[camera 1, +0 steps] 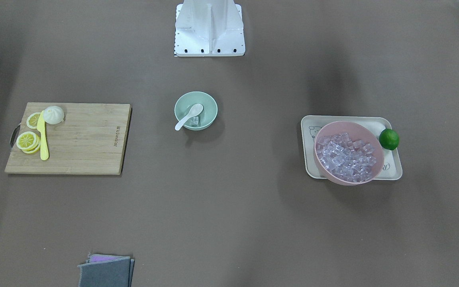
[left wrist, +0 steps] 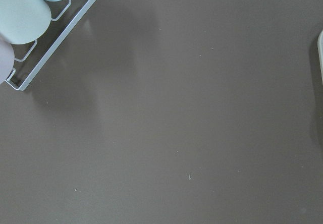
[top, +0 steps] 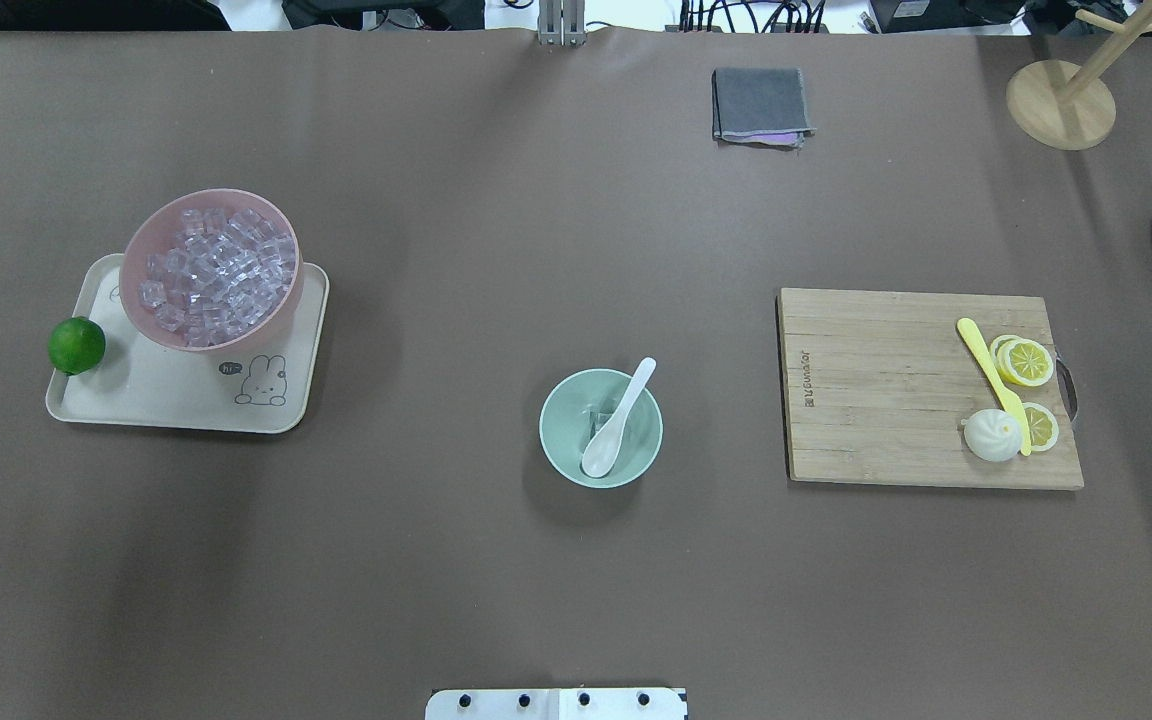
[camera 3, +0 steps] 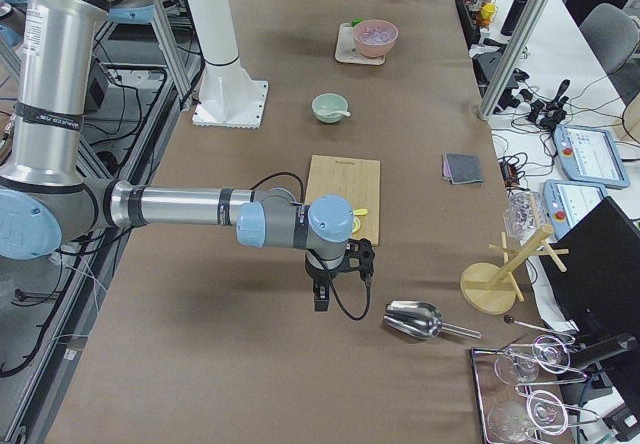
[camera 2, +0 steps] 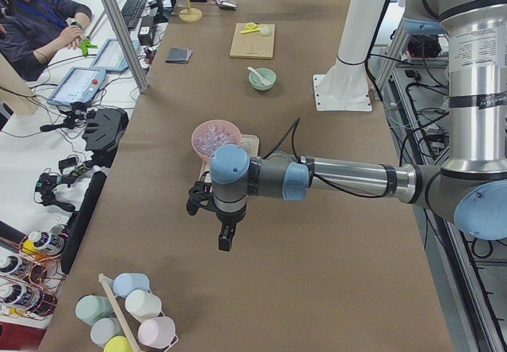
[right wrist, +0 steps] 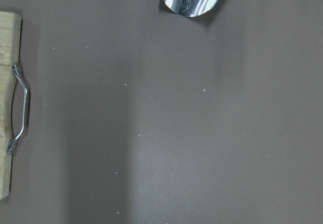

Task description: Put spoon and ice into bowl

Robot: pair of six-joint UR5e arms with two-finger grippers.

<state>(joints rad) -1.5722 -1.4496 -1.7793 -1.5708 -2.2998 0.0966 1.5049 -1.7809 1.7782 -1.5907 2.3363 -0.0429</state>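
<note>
The mint-green bowl stands mid-table. The white spoon lies in it, scoop inside, handle over the rim. A clear ice cube sits in the bowl beside the scoop. Several more ice cubes fill a pink bowl. My left gripper hangs over bare table at the left end, far from the bowl. My right gripper hangs over bare table at the right end. Neither shows in the overhead or front views, so I cannot tell whether they are open or shut.
The pink bowl sits on a cream tray with a lime. A cutting board holds a yellow knife, lemon slices and a bun. A grey cloth, a metal scoop and a cup rack lie at the edges.
</note>
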